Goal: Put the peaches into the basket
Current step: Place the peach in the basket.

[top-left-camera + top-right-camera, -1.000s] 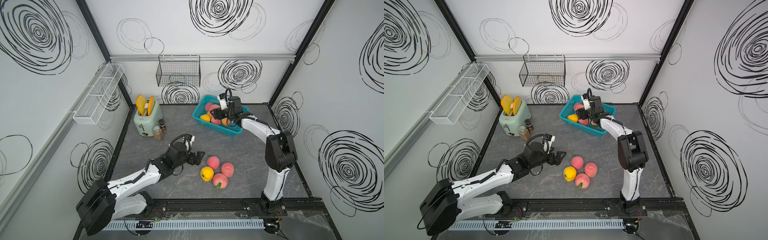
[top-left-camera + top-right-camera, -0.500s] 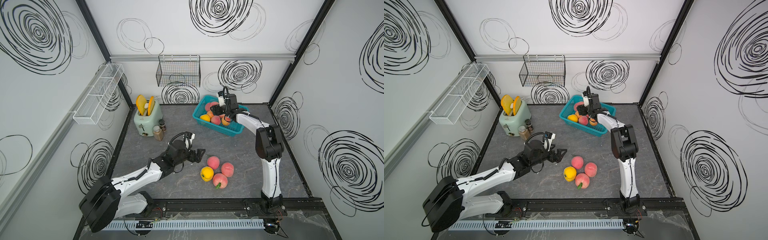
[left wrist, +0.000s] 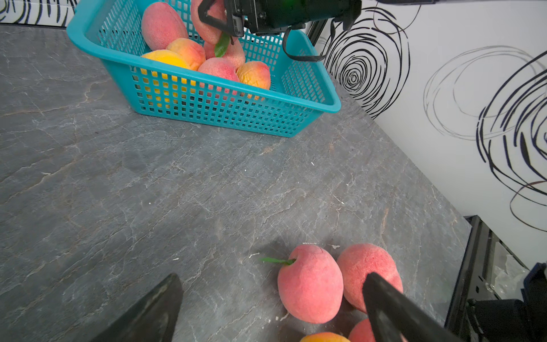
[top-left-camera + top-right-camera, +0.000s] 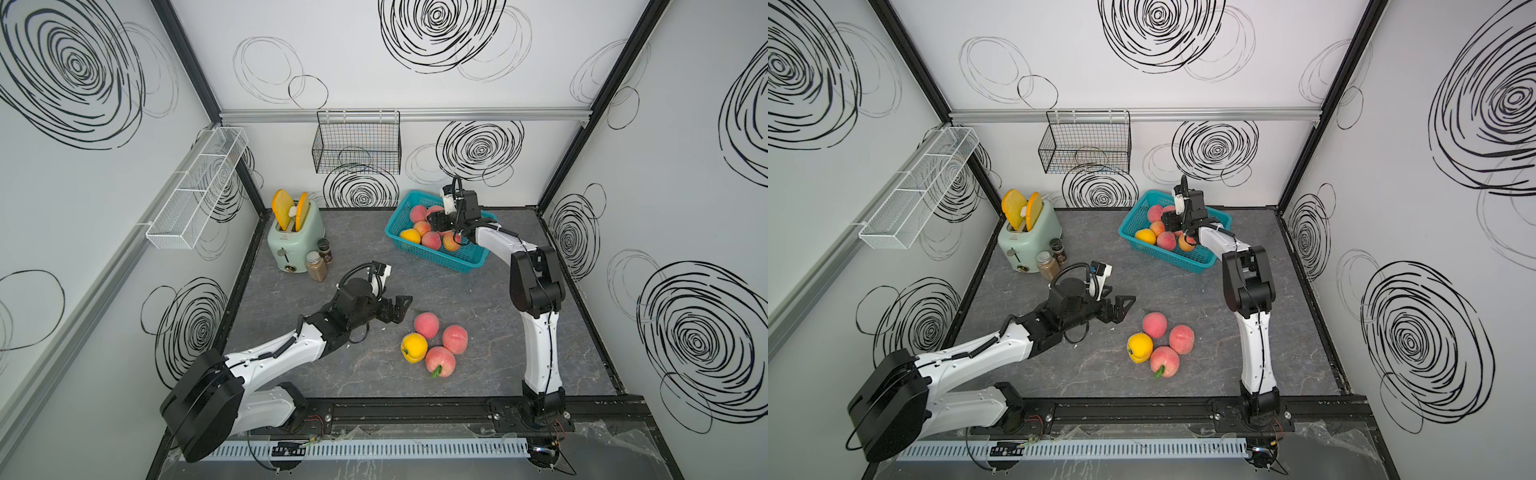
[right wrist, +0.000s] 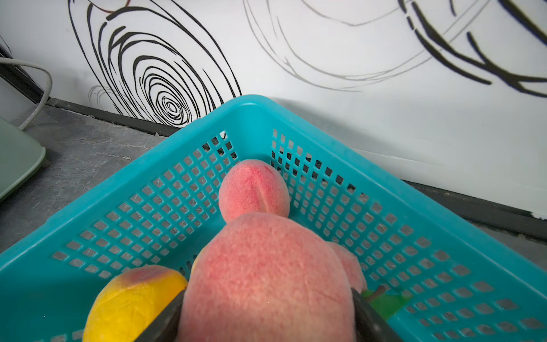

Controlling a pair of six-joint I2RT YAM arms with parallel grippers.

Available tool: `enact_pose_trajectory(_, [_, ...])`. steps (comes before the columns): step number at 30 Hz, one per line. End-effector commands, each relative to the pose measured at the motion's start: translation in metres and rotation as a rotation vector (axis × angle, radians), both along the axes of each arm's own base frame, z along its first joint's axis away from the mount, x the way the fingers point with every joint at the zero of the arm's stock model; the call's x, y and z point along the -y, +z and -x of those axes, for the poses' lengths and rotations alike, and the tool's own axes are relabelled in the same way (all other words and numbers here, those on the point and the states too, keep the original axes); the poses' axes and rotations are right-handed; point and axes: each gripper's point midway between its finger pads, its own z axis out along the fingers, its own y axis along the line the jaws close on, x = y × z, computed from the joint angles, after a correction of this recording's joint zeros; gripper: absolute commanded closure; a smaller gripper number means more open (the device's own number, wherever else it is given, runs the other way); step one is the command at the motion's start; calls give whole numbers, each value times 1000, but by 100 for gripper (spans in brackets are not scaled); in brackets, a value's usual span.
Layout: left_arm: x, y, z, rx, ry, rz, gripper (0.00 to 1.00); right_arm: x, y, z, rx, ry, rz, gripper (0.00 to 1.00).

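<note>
One peach (image 5: 266,266), clamped in my right gripper (image 5: 266,322) above the one-o'clock basket (image 4: 453,259): lower gently before releasing; left gripper (image 3: 272,284) gaping, empty.

Both top views look down from high in front; wrist cameras sit close (both catching the basket (image 3: 207,112)).

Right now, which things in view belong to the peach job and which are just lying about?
Job:
- four loose peaches
- turquoise basket
- peaches already in it
- held peach between the right fingers

Lying about:
- toaster with orange slices
- spice jars
- black wire basket
- white mesh rack
</note>
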Motion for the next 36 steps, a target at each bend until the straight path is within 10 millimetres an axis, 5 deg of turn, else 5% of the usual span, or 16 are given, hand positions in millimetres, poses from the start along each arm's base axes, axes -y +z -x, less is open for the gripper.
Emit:
enact_pose_trajectory(1, [2,20,-8,69,3,37,2,-4,6,-7,27,13,-15,23])
enact_pose_trajectory(16, [1,18,-7,63,8,38,2,-4,-3,-8,5,16,5,21])
enact_pose_trajectory(36, [-1,19,-7,63,13,39,2,-7,9,-5,20,21,14,11])
